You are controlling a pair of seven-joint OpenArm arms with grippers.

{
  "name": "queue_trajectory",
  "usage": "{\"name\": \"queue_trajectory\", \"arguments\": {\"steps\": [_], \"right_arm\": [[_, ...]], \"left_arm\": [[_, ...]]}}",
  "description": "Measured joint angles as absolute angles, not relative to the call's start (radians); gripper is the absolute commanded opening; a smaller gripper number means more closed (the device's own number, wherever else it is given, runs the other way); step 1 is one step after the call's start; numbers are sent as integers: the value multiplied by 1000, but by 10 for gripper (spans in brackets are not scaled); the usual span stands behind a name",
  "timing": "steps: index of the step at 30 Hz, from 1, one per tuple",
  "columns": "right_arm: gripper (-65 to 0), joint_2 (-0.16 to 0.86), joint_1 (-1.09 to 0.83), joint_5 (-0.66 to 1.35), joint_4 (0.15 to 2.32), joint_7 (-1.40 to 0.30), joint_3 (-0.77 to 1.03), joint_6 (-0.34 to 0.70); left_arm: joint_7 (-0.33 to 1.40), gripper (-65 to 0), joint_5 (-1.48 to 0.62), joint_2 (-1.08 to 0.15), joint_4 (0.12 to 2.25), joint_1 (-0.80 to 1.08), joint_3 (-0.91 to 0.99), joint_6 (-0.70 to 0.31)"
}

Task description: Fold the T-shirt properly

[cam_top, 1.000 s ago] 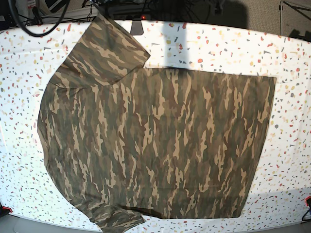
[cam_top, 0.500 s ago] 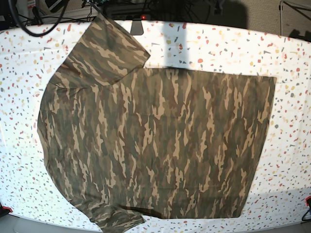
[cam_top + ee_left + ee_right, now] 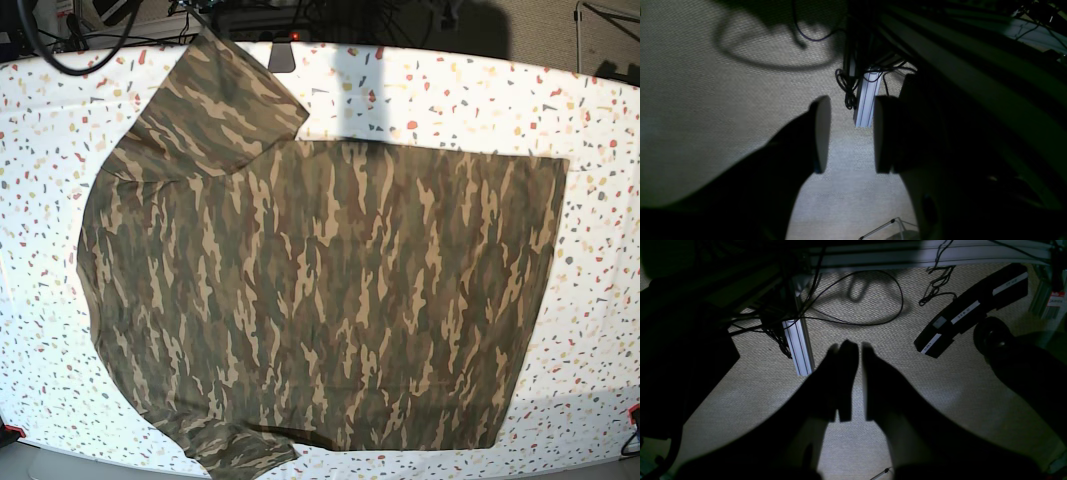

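The camouflage T-shirt [image 3: 320,290] lies spread flat on the speckled white table [image 3: 600,100]. One sleeve [image 3: 215,100] points to the far left and the other [image 3: 240,455] hangs at the near edge; its straight hem [image 3: 545,300] is on the right. Neither arm shows in the base view. My left gripper [image 3: 851,133] hangs over carpeted floor, open with nothing between its pads. My right gripper [image 3: 860,373] also hangs over the floor, its fingers almost touching with only a thin slit and nothing held.
Both wrist views look down at grey carpet beside the table frame. There are an aluminium post [image 3: 867,100], loose black cables [image 3: 857,316] and a black labelled box [image 3: 970,310]. Cables and gear line the table's far edge [image 3: 100,30].
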State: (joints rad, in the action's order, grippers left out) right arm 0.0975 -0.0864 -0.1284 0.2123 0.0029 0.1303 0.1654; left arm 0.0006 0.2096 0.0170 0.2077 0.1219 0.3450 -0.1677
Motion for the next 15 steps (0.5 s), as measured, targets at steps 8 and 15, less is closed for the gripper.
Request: {"name": "queue_trajectory", "arguments": {"steps": [8, 15], "right_arm": [[-580, 110, -102, -129, 218, 16, 130, 168], [-580, 160, -195, -129, 283, 78, 130, 253]], "left_arm": [[-1, -435, 210, 17, 214, 140, 345, -168], [-19, -435, 214, 20, 384, 272, 345, -168]]}}
